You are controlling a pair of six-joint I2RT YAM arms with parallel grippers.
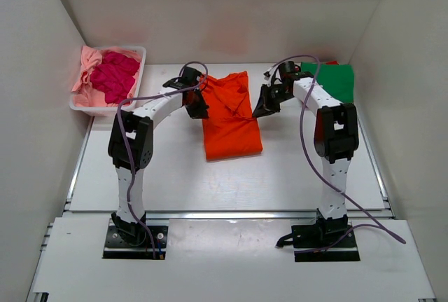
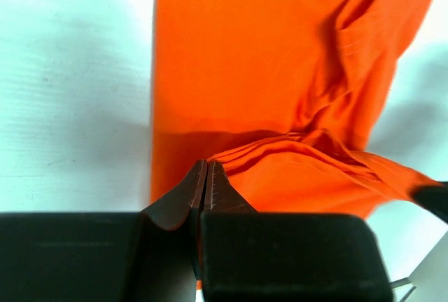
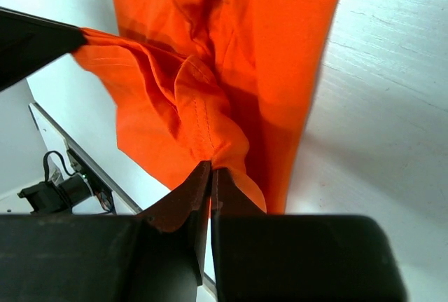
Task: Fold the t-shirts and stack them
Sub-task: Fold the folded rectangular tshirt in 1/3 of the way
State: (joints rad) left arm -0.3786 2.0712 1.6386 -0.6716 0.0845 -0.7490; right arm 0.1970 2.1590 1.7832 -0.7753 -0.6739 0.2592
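The bright orange t-shirt (image 1: 231, 116) lies in the middle of the table, its far part lifted and bunched. My left gripper (image 1: 201, 108) is shut on its left edge; the wrist view shows the jaws (image 2: 207, 169) closed on the orange cloth (image 2: 280, 71). My right gripper (image 1: 257, 111) is shut on its right edge; its wrist view shows the jaws (image 3: 211, 169) pinching a seam of the orange shirt (image 3: 210, 50). A green t-shirt (image 1: 336, 81) lies at the far right with a red one just showing behind it. Magenta (image 1: 115, 74) and light pink (image 1: 84, 71) shirts fill the basket.
The white plastic basket (image 1: 94, 109) stands at the far left corner. White walls enclose the table on three sides. The arm bases are bolted at the near edge, with cables trailing from both arms.
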